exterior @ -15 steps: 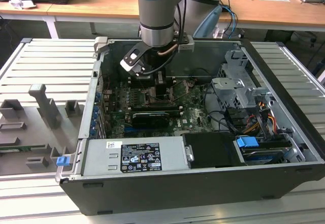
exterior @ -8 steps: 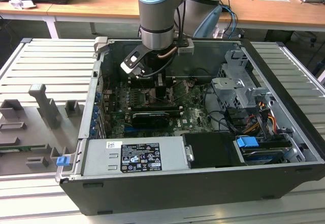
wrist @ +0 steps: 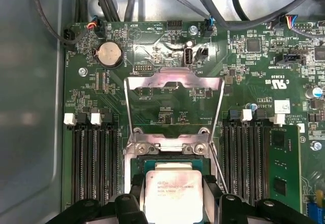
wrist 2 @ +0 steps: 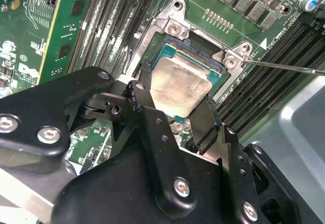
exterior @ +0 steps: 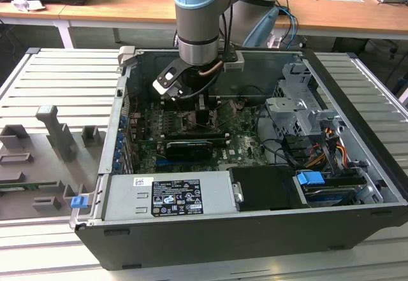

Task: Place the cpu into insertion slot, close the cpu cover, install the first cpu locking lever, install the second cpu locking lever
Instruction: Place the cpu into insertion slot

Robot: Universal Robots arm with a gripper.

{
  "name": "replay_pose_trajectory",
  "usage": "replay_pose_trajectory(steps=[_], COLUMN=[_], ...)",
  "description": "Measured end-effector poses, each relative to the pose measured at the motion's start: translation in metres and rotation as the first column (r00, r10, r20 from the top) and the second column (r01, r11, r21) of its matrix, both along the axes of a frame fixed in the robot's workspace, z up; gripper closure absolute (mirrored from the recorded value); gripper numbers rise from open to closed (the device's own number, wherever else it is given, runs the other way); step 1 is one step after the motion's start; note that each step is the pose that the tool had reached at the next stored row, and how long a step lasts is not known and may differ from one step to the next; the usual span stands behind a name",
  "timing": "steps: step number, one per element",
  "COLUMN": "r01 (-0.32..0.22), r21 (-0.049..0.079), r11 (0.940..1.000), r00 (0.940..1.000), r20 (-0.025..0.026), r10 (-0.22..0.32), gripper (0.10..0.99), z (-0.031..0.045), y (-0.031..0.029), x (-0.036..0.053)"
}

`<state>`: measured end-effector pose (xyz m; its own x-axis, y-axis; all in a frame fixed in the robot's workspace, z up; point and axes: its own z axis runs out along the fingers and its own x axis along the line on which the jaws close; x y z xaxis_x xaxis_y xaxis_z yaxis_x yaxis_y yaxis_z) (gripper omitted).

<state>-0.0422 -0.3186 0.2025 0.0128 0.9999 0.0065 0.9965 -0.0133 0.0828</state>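
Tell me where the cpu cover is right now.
In the first wrist view the cpu cover stands swung open, its hinge just beyond the cpu and between the two banks of memory slots.

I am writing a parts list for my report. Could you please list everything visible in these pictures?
cpu: one, silvery-beige top, at the socket.
cpu cover: one, silvery, swung up open beside the socket.
motherboard: one, green, inside the case.
memory slots: two banks, black, either side of the socket.
coin battery: one, silver, on the motherboard.
power supply: one, grey with a black label, near edge of the case.
drive cage: one, silvery, at the exterior view's right.
computer case: one, dark grey, lying open on the slatted table.
arm: one, grey and pale blue, reaching into the case.
gripper: one, black, fingers closed on the cpu's sides.
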Motion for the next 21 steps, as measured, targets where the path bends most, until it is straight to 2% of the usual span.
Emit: replay_pose_trajectory(steps=[3,9,10,11,15,21], r01=[0.0,0.0,0.0,0.0,0.0,0.0], r21=[-0.001,0.0,0.0,0.0,0.0,0.0], r11=[1.0,1.0,1.0,1.0,1.0,1.0], r00=[1.0,1.0,1.0,1.0,1.0,1.0], r20=[-0.0002,0.0001,0.0001,0.0,0.0,0.0], r10=[0.0,0.0,0.0,0.0,0.0,0.0], gripper=[0.545,0.545,0.533,0.471,0.471,0.471], z=[-0.0031,-0.0037,-0.0038,-0.0038,-0.0038,0.0039], y=[0.0,0.0001,0.0002,0.0001,0.0012,0.0013], x=[0.0,0.0,0.0,0.0,0.0001,0.0001])
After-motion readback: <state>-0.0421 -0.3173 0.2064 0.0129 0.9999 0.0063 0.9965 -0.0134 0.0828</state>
